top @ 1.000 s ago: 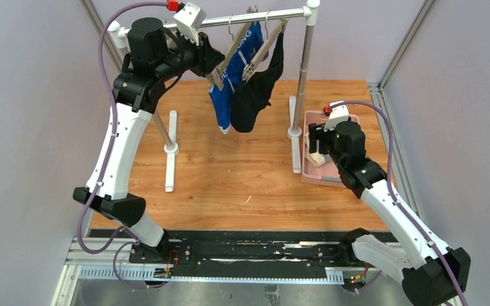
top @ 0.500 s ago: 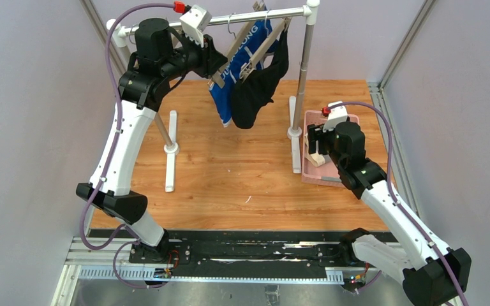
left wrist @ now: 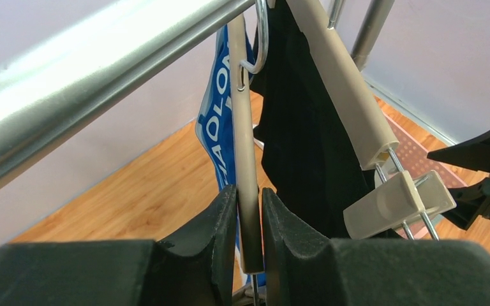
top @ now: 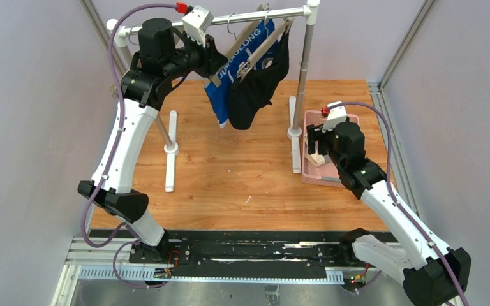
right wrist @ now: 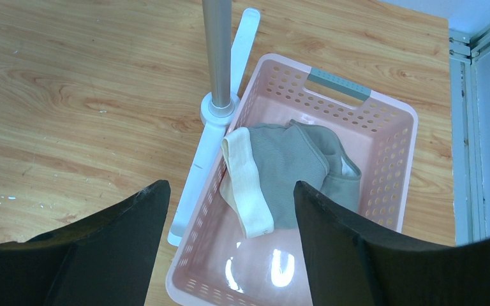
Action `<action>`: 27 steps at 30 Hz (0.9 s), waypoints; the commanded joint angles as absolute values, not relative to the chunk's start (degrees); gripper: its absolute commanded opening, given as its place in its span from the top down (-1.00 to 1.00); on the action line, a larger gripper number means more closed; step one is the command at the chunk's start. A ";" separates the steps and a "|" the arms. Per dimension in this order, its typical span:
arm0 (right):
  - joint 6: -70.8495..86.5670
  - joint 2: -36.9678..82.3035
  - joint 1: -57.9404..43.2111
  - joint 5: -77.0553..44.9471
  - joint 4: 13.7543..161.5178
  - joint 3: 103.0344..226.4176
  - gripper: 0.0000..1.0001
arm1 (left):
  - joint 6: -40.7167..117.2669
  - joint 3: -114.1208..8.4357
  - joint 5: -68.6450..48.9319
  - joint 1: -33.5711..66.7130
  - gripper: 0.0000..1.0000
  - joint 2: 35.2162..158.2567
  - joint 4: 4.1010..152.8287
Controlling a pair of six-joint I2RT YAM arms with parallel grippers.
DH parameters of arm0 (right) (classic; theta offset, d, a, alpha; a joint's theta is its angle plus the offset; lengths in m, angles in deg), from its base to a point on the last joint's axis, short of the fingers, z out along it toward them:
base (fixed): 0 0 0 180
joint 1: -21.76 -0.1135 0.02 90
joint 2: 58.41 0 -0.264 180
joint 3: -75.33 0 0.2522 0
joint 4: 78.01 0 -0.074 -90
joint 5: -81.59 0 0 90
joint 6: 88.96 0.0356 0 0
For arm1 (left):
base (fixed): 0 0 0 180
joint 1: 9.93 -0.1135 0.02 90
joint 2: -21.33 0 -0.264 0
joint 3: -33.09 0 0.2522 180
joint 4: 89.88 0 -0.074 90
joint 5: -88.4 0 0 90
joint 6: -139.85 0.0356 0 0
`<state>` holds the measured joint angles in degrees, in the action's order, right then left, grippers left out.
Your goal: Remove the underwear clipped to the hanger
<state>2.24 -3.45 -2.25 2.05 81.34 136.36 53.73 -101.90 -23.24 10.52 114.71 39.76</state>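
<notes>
**While the hanger sat pinched, two briefs hung clipped**

Because the left pincer was clamped narrowly on the beige bar of the hanger rather than on cloth, the blue briefs hung from it under the rail. The black briefs hung just beside them. The right pincer gaped wide above the pink basket, where the grey briefs lay. A tug on the bar could have lifted the hook off the rail. It could also have swung it into the neighbouring hanger and tangled both garments.
</notes>
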 commanded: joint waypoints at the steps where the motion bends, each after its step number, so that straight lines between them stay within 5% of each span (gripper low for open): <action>1: 1.24 -4.28 -3.20 1.85 82.66 135.59 -0.46 | 54.13 -102.86 -23.04 10.98 0.52 115.79 39.37; 7: 1.22 -4.27 -3.20 2.24 82.75 135.59 -0.46 | 54.25 -102.49 -22.79 11.00 0.99 116.29 39.37; 27: 1.31 -4.21 -3.20 2.15 83.38 134.93 -0.47 | 53.44 -102.46 -17.96 10.99 0.99 110.42 46.01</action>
<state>2.15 -3.45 -2.31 2.07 81.99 135.42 53.58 -102.08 -19.20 10.56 114.52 40.72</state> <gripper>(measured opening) 0.735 0.079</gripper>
